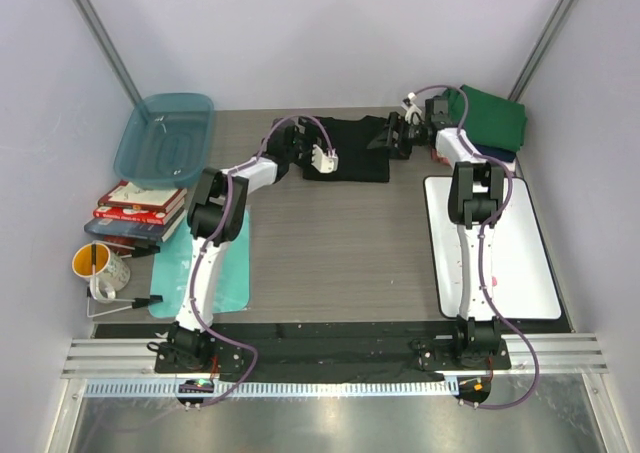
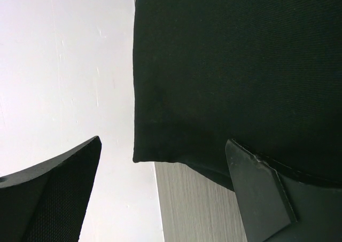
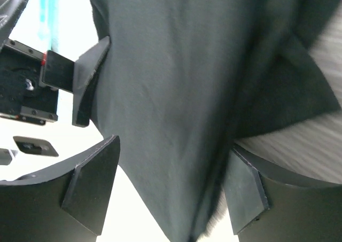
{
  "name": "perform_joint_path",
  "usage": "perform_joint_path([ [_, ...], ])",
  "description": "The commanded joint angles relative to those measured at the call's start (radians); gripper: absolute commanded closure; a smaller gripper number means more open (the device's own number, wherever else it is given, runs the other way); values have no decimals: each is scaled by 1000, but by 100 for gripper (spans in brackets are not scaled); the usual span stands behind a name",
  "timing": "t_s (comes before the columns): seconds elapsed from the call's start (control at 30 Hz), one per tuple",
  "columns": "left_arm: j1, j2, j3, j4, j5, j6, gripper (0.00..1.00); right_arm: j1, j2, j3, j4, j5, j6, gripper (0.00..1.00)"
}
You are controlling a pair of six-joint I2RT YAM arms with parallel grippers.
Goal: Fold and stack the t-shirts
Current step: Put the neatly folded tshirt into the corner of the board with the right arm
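Far across the table (image 1: 340, 243), I hold the left gripper (image 2: 160, 162), jaws wide, and right gripper (image 3: 171, 183), jaws apart around cloth, at opposite ends of the flat black t-shirt (image 1: 355, 151), likely for a fold.

Overhead view, wrists close — both on t-shirt (image 1: 355, 158)

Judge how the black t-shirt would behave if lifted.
Probably floppy: the black t-shirt shows soft creases in the right wrist view. Likely light, being thin cloth lying flat on the table; it should sag.
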Motion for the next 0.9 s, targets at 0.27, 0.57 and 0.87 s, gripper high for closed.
perform_joint_path([
  [0.27, -19, -57, -149, -65, -42, -78, 2, 89, 123, 41, 22, 109, 62, 65],
  [0.57, -25, -159, -261, -55, -56, -74, 3, 46, 43, 119, -82, 257, -59, 99],
  [0.87, -22, -356, -407, -47, -159, -97, 5, 2, -82, 351, -237, 462, -331, 99],
])
